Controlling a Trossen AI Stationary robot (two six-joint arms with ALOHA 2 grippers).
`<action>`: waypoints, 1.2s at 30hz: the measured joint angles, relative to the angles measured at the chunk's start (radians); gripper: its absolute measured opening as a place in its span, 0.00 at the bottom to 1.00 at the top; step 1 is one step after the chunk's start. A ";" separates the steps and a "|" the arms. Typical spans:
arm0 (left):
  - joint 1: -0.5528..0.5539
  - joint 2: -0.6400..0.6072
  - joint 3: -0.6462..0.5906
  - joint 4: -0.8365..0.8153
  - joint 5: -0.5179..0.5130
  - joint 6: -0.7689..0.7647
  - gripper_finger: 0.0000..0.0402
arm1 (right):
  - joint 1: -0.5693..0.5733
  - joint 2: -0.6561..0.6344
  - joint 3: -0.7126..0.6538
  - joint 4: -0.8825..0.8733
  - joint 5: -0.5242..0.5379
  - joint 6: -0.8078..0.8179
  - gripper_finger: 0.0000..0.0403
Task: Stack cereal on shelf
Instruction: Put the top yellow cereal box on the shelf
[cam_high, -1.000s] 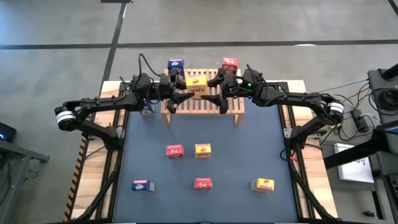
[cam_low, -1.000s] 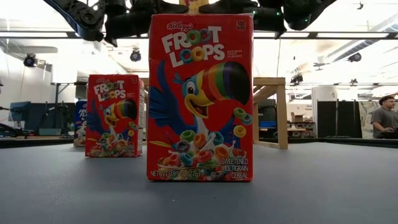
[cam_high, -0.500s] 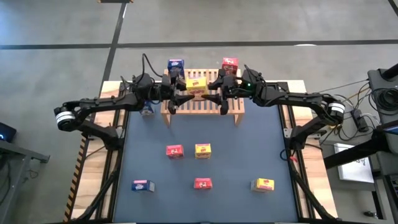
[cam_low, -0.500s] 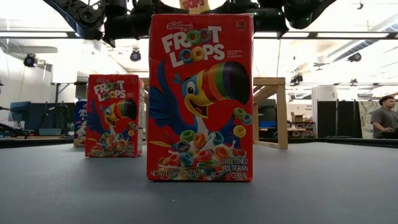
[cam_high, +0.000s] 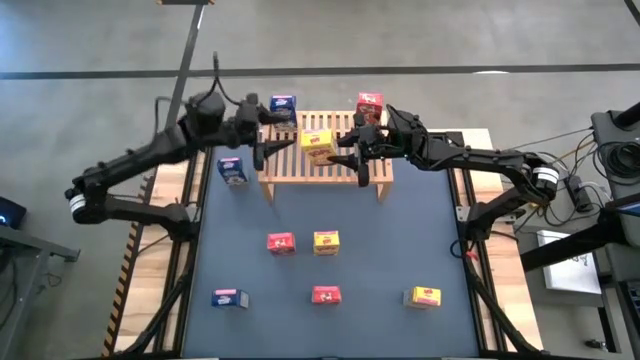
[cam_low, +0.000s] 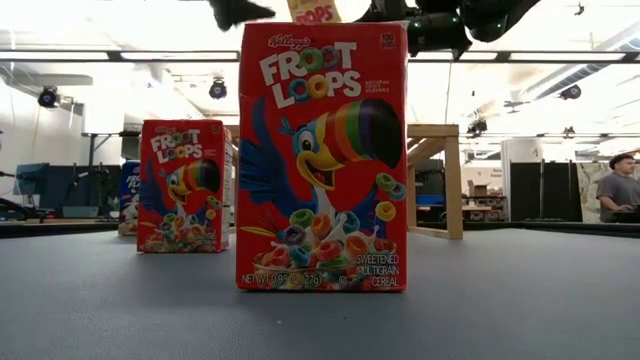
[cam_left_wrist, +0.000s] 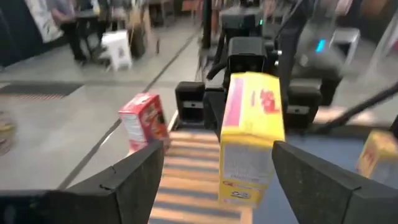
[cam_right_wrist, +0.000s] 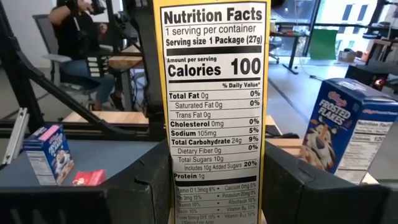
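Note:
A yellow cereal box (cam_high: 318, 140) hangs upright over the wooden slatted shelf (cam_high: 330, 168), with my right gripper (cam_right_wrist: 214, 186) shut on it from the table's right. My left gripper (cam_left_wrist: 217, 152) stands open, raised and drawn back to the box's left (cam_high: 275, 146), and touches nothing. A blue box (cam_high: 283, 104) and a red box (cam_high: 369, 103) stand at the shelf's far corners. On the table lie or stand another blue box (cam_high: 232, 170) left of the shelf, then red (cam_high: 281, 241), yellow (cam_high: 326, 241), blue (cam_high: 228, 298), red (cam_high: 326, 294) and yellow (cam_high: 424, 296) boxes. My right gripper pinches the yellow box between its two fingers (cam_right_wrist: 152, 186), one on each broad face, low on the box, with the narrow nutrition panel (cam_right_wrist: 211, 106) facing the wrist. The fingers reach in level from the table's right. The box stays upright, lifted above the slats.
The low view is filled by a tall red box (cam_low: 322, 155) close to the camera, with a second red one (cam_low: 183, 185) behind it. The shelf's middle slats are bare. A person (cam_low: 620, 190) sits in the room beyond the table.
My left gripper has let go of the yellow box, risen and drawn back toward the table's left edge, tipping up to nearly level. The box stays upright over the shelf in my right gripper.

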 joint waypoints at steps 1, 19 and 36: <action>-0.010 0.030 0.081 -0.097 -0.019 0.035 0.71 | 0.000 0.000 0.000 0.000 0.000 -0.001 0.42; -0.035 0.519 0.900 -0.859 0.052 0.241 0.71 | 0.001 -0.002 -0.001 -0.017 0.025 -0.014 0.42; -0.108 0.682 1.114 -1.020 -0.124 0.282 0.71 | 0.001 -0.002 -0.001 -0.034 0.050 -0.032 0.42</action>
